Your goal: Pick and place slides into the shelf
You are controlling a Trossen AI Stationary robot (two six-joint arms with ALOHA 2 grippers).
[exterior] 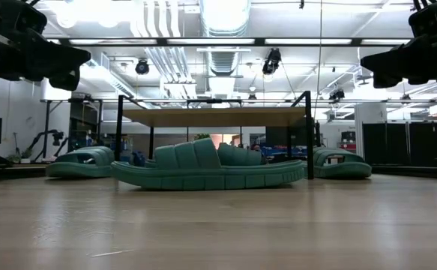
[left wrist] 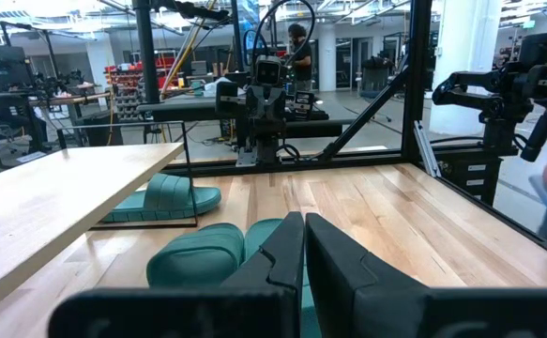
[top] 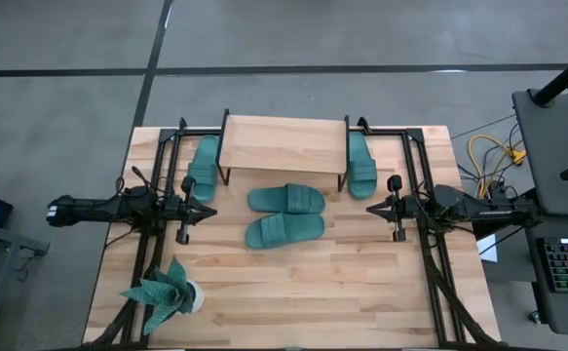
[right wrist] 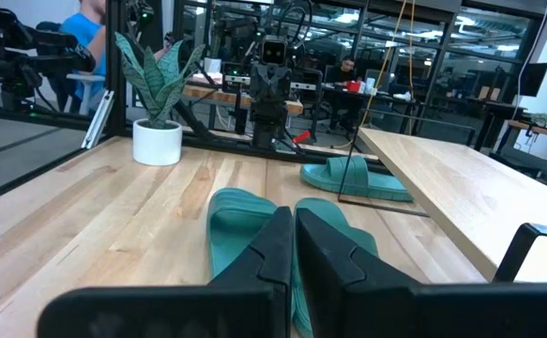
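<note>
Two teal slides lie sole-down side by side at mid-table, one [top: 285, 199] nearer the shelf and one [top: 284, 230] nearer the front. A third slide [top: 203, 168] rests on the table just outside the shelf's left end, and another [top: 360, 163] just outside its right end. The shelf [top: 284, 141], a light plank on thin black legs, stands at the table's far middle. My left gripper [top: 213, 208] hovers shut and level at the left of the middle slides. My right gripper [top: 369, 208] hovers shut and level at their right. Neither holds anything.
A teal leafy plant in a white pot [top: 167, 292] stands at the near left corner. Black frame rails [top: 425, 185] run along both table sides. Bare wood lies between the middle slides and the near edge. People show in the room beyond the table.
</note>
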